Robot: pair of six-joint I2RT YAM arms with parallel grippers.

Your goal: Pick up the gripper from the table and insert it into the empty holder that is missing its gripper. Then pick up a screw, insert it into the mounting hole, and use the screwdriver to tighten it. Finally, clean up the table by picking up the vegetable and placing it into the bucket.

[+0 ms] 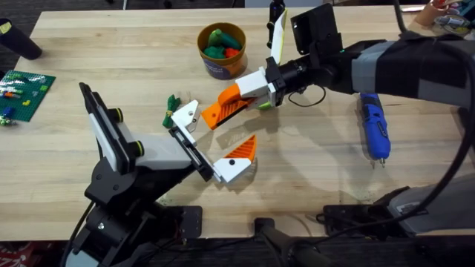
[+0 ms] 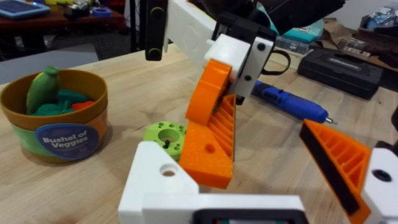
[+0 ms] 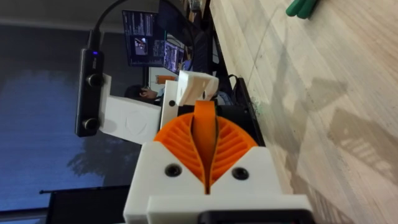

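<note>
1. My right jaws (image 1: pixel 236 101) are shut tight on the gripper (image 2: pixel 210 138), held above the table (image 1: pixel 312 159), its low end by the holder (image 2: pixel 160 177).
2. It seems light, stiff and ribbed; I pinch its top end.
3. My left jaws (image 1: pixel 211 141), one finger missing its orange tip, hold nothing.

Open table (image 1: pixel 312 159) lies between the holder (image 1: pixel 185 113) and the screwdriver (image 1: pixel 373 126) (the bucket (image 1: pixel 221 50) blocks the far side).
</note>
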